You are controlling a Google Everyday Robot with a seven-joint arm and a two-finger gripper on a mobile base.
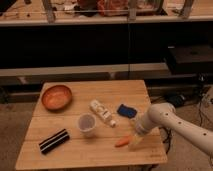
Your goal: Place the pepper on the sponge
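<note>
- The pepper (122,143) is seen lying flat on the wooden table (100,155), in the lower right part of the frame, close to the table's front edge.
- It is shown as a small, slender orange piece, tapered like a carrot. Its left end points toward the lower left, and its right end is met by the gripper (135,142). The stem cannot be made out.
- The gripper is lowered to the tabletop at the pepper's right end, at the tip of a white arm (172,124) that enters from the right edge. Its jaws are spread wide. Whether the pepper is touched by them cannot be told.
- The sponge (126,110), a small dark blue block, is placed above the pepper in the frame, farther back on the table and apart from it.
- A white bottle (102,112) is laid on its side just left of the sponge.
- A pale cup (87,125) is set upright left of the pepper.
- A black block with white stripes (54,141) is found at the lower left.
- An orange-brown bowl (56,97) is placed at the table's upper left.
</note>
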